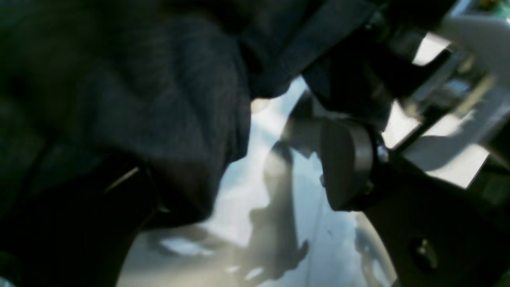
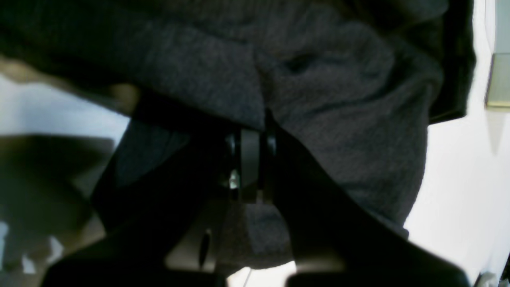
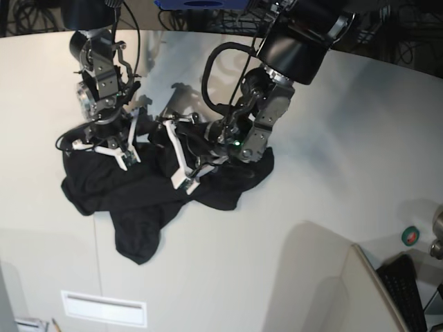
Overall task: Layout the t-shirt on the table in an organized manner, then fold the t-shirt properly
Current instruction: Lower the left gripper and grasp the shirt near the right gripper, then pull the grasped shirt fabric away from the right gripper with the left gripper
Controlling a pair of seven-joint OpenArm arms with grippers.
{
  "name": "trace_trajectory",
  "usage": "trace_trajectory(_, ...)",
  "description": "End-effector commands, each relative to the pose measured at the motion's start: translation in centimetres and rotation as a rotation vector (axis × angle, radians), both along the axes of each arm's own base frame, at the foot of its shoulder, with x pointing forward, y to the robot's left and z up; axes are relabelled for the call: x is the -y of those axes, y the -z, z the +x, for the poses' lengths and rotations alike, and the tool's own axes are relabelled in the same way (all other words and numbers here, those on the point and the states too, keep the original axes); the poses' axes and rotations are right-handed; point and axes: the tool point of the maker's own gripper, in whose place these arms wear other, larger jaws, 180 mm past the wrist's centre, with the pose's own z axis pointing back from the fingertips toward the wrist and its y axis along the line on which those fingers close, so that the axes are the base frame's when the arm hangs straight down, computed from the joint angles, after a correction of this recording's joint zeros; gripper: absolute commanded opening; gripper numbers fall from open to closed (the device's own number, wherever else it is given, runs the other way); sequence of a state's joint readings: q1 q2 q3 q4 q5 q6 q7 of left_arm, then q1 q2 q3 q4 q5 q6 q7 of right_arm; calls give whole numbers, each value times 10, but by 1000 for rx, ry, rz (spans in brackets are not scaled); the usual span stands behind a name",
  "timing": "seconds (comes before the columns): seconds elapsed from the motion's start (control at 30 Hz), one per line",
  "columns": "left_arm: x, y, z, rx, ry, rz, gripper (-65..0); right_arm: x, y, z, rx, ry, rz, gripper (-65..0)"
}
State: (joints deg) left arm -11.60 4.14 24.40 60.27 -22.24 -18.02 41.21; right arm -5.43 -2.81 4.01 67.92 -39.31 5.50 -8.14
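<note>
A: Base view, near edge first: bare table (image 3: pixel 228 277) in front, a pale slot plate (image 3: pixel 104 308) low left, and a keyboard corner (image 3: pixel 408 290) low right. The t-shirt (image 3: pixel 142 207) lies crumpled mid-table, one lobe hanging toward us.

B: Claws?

A: Right claw (image 3: pixel 109 142) is fully closed; the right wrist view shows its tips meeting in a fold of black cloth, so it has the shirt. Left claw (image 3: pixel 181 158) stands wide, white fingers (image 3: pixel 178 155) splayed over the heap, holding nothing that I can see.

B: Step in hand?

A: My judgement: spreading. Lift the pinched fold only until the cloth hangs free, then have the left claw take a second edge well apart from it.

B: Room?

A: Plenty rightward and toward us; cables (image 3: pixel 387 34) crowd the far edge.
</note>
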Motion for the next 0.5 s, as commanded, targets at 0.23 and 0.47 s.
trace_trajectory(0.23,-13,-27,66,82,-133,48,-650,6,-29,-3,89,5,-16,-650)
trace_trajectory(0.47,-28,-93,145,232,-215,28,-650,-16,-50,-24,104,-114,-1,-650)
